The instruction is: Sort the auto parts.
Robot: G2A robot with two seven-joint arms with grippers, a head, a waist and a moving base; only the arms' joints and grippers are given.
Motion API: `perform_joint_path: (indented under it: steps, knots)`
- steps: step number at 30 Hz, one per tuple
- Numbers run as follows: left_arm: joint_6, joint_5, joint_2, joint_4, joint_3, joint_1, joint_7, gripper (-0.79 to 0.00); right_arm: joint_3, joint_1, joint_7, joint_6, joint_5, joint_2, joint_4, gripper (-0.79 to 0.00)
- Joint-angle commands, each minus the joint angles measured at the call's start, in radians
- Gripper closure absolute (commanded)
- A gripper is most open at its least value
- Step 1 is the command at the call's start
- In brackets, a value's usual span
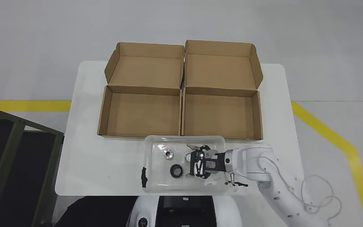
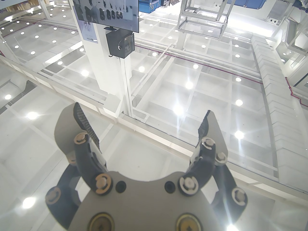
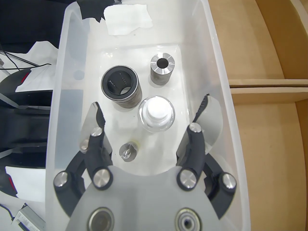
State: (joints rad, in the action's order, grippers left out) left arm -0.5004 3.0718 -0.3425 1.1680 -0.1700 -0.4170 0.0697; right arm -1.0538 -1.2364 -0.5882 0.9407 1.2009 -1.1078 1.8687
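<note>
Black bearing (image 3: 120, 90), grey bushing (image 3: 162, 69), white-capped dome (image 3: 156, 116) and a small metal piece (image 3: 128, 152) sit in the clear bin (image 3: 214, 56), just before the cardboard boxes (image 1: 142, 113). Right gripper (image 3: 151, 103) hangs low over them, spread wide, empty. Left wrist view: left gripper (image 2: 142, 109) gaping too, empty, pointing at the ceiling (image 2: 192, 73).

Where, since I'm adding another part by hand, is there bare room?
The left cardboard box and right cardboard box are bare-floored. The clear bin is free only by its taped end wall; four parts and the right gripper crowd its middle.
</note>
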Motion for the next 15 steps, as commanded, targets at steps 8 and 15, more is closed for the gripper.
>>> perform_joint_path:
  steps: [8,15]
  knots:
    - [0.0,0.0,0.0,0.0,0.0,0.0,0.0,-0.785,0.021,0.034,0.034,-0.002,0.012,0.001,-0.051,-0.422]
    - [0.0,0.0,0.0,0.0,0.0,0.0,0.0,-0.785,0.021,0.043,0.063,0.0,0.016,0.006,-0.072,-0.314]
